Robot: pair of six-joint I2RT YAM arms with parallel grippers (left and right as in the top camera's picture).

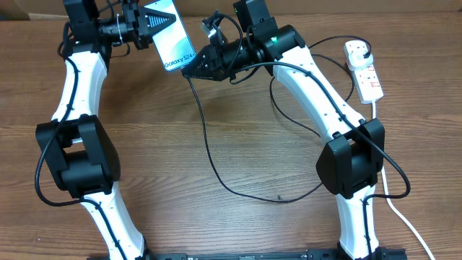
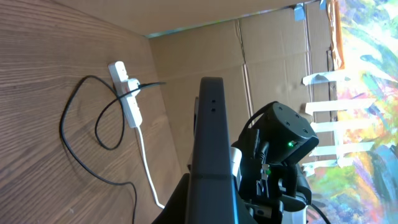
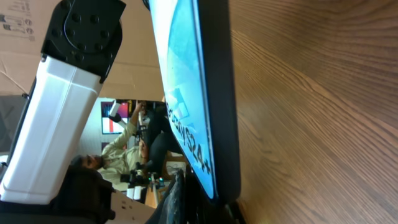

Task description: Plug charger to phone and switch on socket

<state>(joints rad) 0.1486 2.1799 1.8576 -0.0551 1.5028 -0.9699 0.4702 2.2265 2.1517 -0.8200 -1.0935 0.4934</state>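
Over the tabletop (image 1: 238, 130), the left pincer (image 1: 146, 27) is clamped on the phone (image 1: 172, 36), which is raised and tilted. The right pincer (image 1: 193, 70), closed on the connector end of the charger (image 1: 207, 152), sits at the phone's "Galaxy S24" edge. The socket (image 1: 366, 72) lies well right of the phone, with the plug seated. Plugging in appears to be the step in hand. Next, the tip needs aligning with the port and pushing home.

Evidently a robotics lab, with two white-and-black robot arms (image 1: 317, 94) on a brown wood-grain worktop (image 1: 238, 224), taped brown cardboard panels (image 2: 273, 56) behind, and seated people (image 3: 117, 154) beyond.
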